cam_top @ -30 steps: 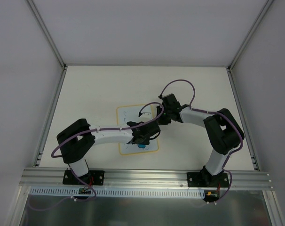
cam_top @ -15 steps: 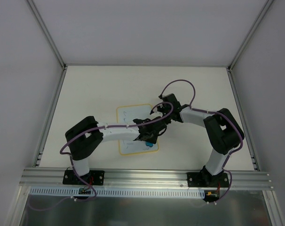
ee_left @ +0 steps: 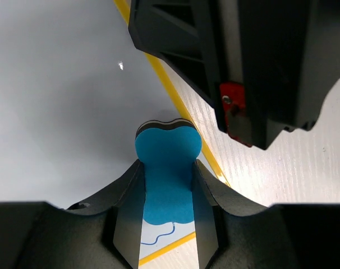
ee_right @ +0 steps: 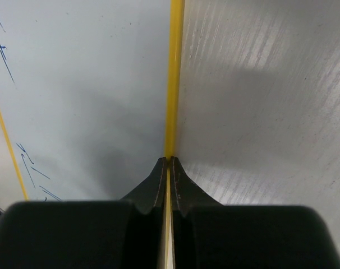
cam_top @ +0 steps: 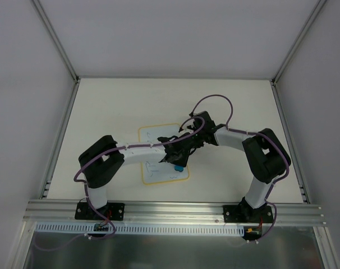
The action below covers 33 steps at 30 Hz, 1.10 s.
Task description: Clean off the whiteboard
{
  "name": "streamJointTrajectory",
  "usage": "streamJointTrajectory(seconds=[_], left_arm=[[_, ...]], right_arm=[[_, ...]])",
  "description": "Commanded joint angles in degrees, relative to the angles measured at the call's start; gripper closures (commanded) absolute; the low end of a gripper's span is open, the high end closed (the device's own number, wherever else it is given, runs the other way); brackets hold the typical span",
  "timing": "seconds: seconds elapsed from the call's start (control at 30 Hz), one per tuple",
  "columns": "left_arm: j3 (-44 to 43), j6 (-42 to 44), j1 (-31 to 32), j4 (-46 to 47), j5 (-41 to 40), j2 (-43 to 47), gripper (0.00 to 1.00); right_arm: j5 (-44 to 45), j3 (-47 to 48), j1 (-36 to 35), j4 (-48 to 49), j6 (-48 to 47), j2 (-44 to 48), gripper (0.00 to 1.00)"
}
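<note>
- Blue foam first: one bone-shaped eraser [ee_left: 168, 148] sits pinched at its narrow waist between the two fingers of the left gripper [ee_left: 168, 185], so that hand is closed on it and not empty.
- One whiteboard [cam_top: 159, 175] with a yellow rim lies flat in the middle of the table [cam_top: 231, 101], between the two arms and slightly left of centre. It looks a little longer front to back than side to side.
- The eraser's head rests on the white just inside the board's right border, near the front right corner. Its long axis runs along the fingers, at a slant to that border.
- The right gripper [ee_right: 169, 159] has its jaws pressed together with nothing between them. Its tips sit right on the yellow right edge, apparently pinning the board down, though I cannot tell how firmly.
- What the coming stroke turns on: the remaining blue marks lie to the left of the eraser — a few thin strokes near the far left corner and a scribble across the front half, one line showing just by the eraser's front end.
- My judgement: the left hand must sweep leftward, away from the right gripper, which is crowded close beside it.
- Count — one board, one eraser, two arms. The pen strokes are too fine to number.
</note>
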<state>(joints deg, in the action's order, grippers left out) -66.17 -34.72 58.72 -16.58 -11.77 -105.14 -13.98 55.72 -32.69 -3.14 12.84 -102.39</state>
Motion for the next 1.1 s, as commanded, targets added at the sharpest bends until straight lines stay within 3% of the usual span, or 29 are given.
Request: streamJointTrajectory(seconds=[0.0,0.2,0.4,0.8,1.07], left_arm=[[0.3,1.1,-1.4,-1.6,0.0,-2.1,1.00],[0.8,0.7,-2.5,-3.9,-2.3,-1.0,1.00],[1.3,3.2,0.3,-4.7,1.2,0.4,1.00],[7.7,0.2,4.0,-11.3,10.4,3.5,1.00],[13.8,-5.4,3.8,-14.2,6.0,8.5,1.00]], right_arm=[[3.7,-1.3,0.0,-4.1,-0.7,-3.7,1.00],[3.8,-1.2,0.1,-4.1,-0.5,-3.8,1.00],[3.6,-1.2,0.4,-4.0,-0.2,-4.0,1.00],[3.2,-1.2,0.9,-4.1,-0.2,-4.3,1.00],[3.1,-1.2,1.0,-3.9,-0.2,-4.6,1.00]])
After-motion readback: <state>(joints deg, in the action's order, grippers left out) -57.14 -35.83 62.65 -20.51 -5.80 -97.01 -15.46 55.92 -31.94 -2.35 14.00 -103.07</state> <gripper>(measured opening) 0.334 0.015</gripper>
